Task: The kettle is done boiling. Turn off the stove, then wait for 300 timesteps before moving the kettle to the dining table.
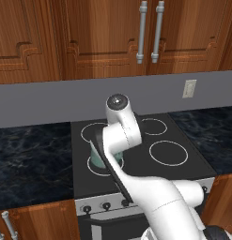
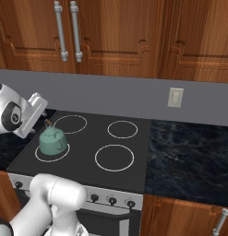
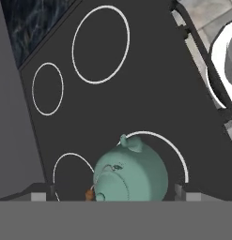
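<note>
Kettle point(image 1: 116, 159) on stove point(image 1: 181, 176) behind arm point(image 1: 131, 159)

Kettle point(image 2: 52, 141) sitting on front-left burner of stove point(image 2: 129, 171), standing as sole obstacle on glass. Other three burners lying bare, giving free room right of kettle and behind it. Gripper point(image 3: 115, 196) hanging above kettle, jaws straddling its body with gaps showing either side in hand view. Grey back wall point(image 2: 134, 99) rising just behind stove, limiting reach past kettle. Wood cabinets point(image 2: 134, 32) hanging above wall, well over kettle. Dark marbled surface point(image 2: 189, 152) right of stove lying unoccupied.
</note>
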Tool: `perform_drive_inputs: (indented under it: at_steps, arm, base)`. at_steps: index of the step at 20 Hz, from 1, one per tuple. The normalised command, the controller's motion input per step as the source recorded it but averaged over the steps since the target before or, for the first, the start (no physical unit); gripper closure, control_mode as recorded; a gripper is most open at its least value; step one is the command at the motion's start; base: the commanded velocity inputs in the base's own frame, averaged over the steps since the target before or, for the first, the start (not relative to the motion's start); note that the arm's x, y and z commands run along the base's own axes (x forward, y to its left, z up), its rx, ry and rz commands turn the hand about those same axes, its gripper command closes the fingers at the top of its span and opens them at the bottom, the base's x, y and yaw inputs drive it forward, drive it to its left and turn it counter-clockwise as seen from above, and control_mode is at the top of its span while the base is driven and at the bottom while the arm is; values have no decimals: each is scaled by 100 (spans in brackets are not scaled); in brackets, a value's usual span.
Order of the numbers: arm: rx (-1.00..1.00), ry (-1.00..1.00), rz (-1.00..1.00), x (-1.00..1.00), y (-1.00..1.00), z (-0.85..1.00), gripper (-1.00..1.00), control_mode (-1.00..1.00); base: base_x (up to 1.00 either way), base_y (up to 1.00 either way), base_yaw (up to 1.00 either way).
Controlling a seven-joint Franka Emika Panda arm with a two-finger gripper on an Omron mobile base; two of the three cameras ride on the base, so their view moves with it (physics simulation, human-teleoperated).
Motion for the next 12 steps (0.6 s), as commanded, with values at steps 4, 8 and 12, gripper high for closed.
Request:
perform_drive_inputs:
  at_steps: [4,8,12]
  arm:
    - [7,0,-9,20,17,-17,-100,-100]
    - [7,0,-9,22,18,-18,-100,-100]
    - [6,1,-10,22,20,-17,-100,-100]
  base:
    - [0,0,0]
    - [0,0,0]
    - [0,0,0]
